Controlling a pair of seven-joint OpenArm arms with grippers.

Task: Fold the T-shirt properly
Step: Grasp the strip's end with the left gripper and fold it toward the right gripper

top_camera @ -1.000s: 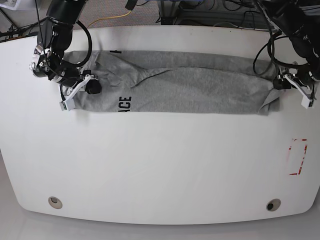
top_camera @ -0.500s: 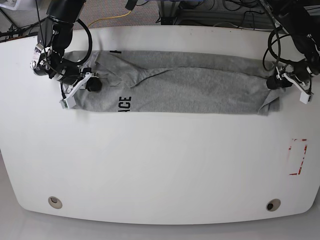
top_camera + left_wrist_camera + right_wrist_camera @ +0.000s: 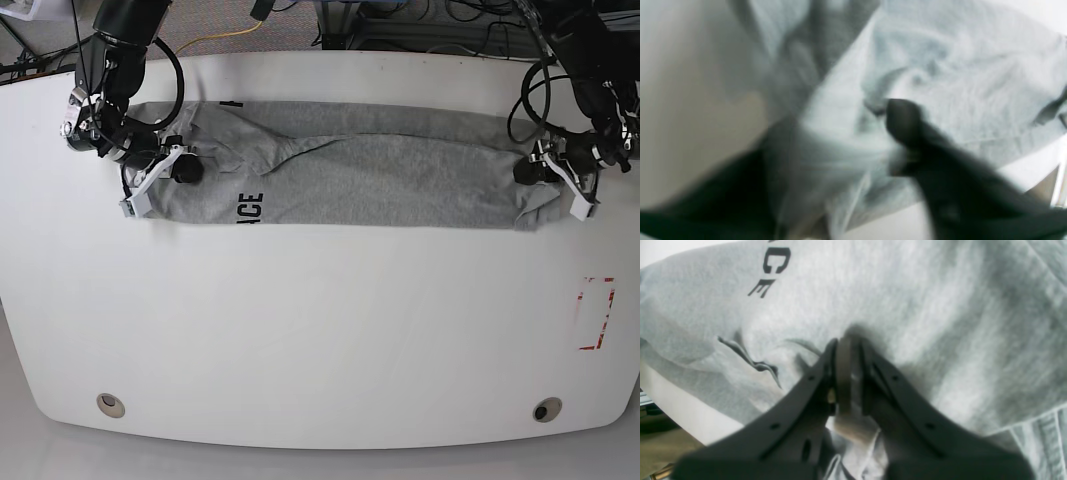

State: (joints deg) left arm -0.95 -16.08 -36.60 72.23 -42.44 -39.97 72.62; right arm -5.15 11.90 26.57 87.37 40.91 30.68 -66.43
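The grey T-shirt (image 3: pixel 380 185) lies as a long band across the far half of the white table (image 3: pixel 320 330), with black letters (image 3: pixel 251 208) near its left end. My right gripper (image 3: pixel 183 172) is at that left end, shut on a fold of the fabric (image 3: pixel 940 306). In the right wrist view its fingers (image 3: pixel 826 373) are pressed together on the cloth. My left gripper (image 3: pixel 530 172) sits on the shirt's right end. The left wrist view is blurred: a dark finger (image 3: pixel 907 126) stands beside bunched fabric (image 3: pixel 957 66), and I cannot tell how tight the grip is.
A red-outlined rectangle (image 3: pixel 597 313) is marked near the table's right edge. Two round holes (image 3: pixel 111 404) (image 3: pixel 546 409) sit near the front edge. Cables (image 3: pixel 230 35) run behind the far edge.
My left gripper has moved leftward onto the shirt's right end, and its jaws have narrowed around the cloth. The right arm has barely shifted.
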